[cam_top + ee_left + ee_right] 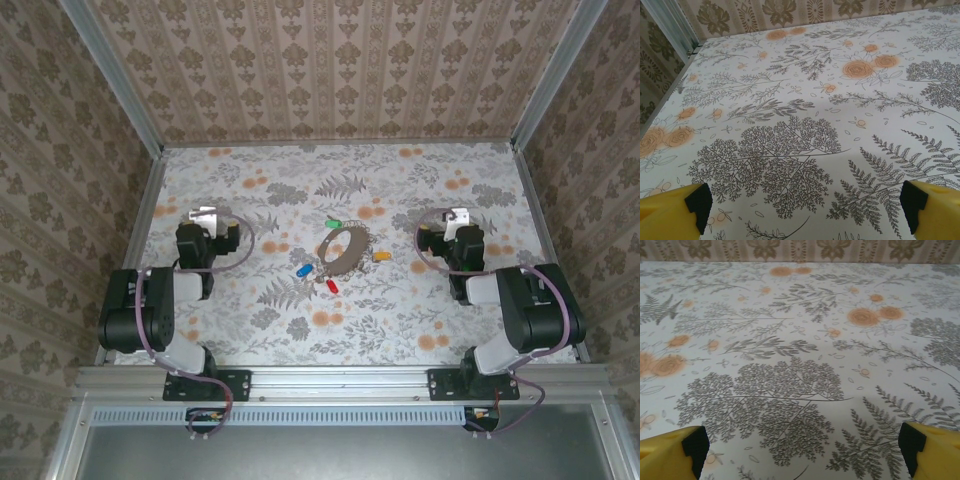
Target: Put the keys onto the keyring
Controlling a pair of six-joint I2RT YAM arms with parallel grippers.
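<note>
**Keys and keyring: unassembled, both arms standing off**

Item 1: keyring (342, 248), a broad grey-brown loop. It lies flat at the centre of the top view on the floral-printed tabletop (250, 310).

Item 2: tiny keys with coloured plastic heads, loose around the loop and none threaded.
- green key (334, 224), just above the loop
- orange key (381, 257), just to its right
- blue key (304, 270) and red key (331, 286), to its lower left

Item 3: left gripper (805, 205) and right gripper (802, 445). The yellow fingers with black pads are spread wide at the lower corners of each wrist view. They hold nothing.

Handling note: one arm should probably steady the loop while the other pinches a key by its head, leaving the hole exposed. The keys are small, so a slow, centred closure seems advisable.
</note>
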